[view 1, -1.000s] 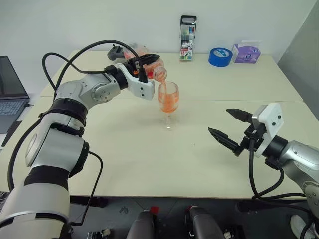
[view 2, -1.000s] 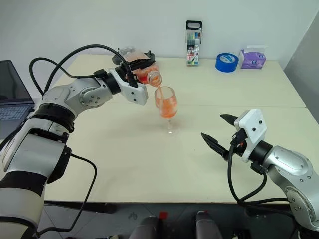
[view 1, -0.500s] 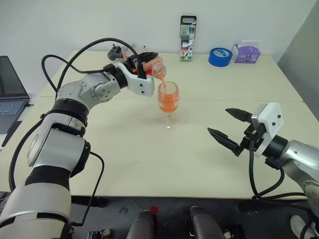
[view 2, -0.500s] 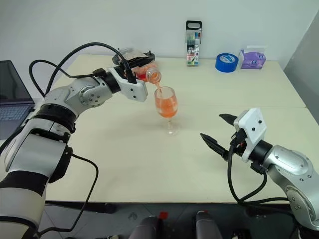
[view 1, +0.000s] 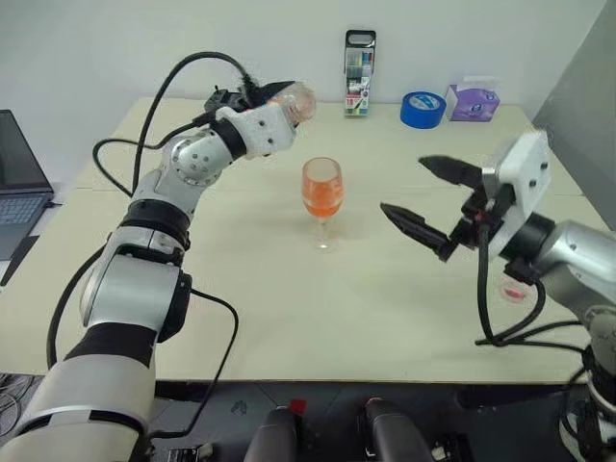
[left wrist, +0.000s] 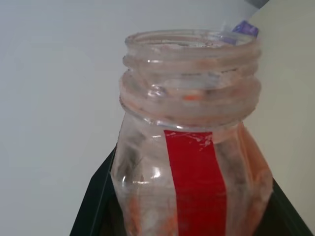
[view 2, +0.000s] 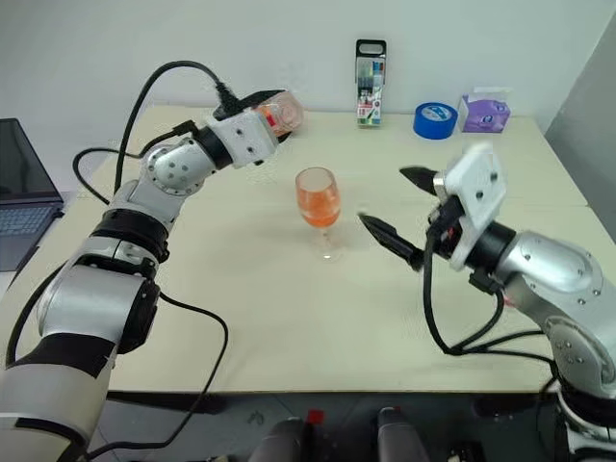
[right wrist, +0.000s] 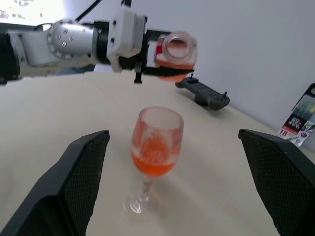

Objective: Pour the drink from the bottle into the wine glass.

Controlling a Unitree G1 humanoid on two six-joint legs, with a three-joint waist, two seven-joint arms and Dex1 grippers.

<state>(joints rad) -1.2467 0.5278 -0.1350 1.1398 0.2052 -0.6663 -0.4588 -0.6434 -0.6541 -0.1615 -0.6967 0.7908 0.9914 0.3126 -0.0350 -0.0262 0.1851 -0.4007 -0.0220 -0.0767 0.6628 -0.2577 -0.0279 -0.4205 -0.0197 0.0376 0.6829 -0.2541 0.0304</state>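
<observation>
Plain white wall (view 1: 115, 48); pale beige rectangular tabletop (view 1: 289, 308); grey panel (view 1: 587, 77) at right; dark floor (view 1: 462, 433) beneath.

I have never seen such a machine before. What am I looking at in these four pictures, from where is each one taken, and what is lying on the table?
This is a humanoid robot with two arms, each ending in a gripper with two black fingers. Two pictures come from cameras in its head, looking down over the arms. The other two come from cameras on its wrists.

The left gripper is shut on a small clear plastic bottle with a red label strip, uncapped and still holding some orange-red drink. The right gripper is open and holds nothing.

On the beige table stands a clear stemmed wine glass holding orange-red drink. Near the far edge are a tall pack of marker pens, a blue roll of tape and a purple tissue pack. A laptop sits beside the table.
</observation>
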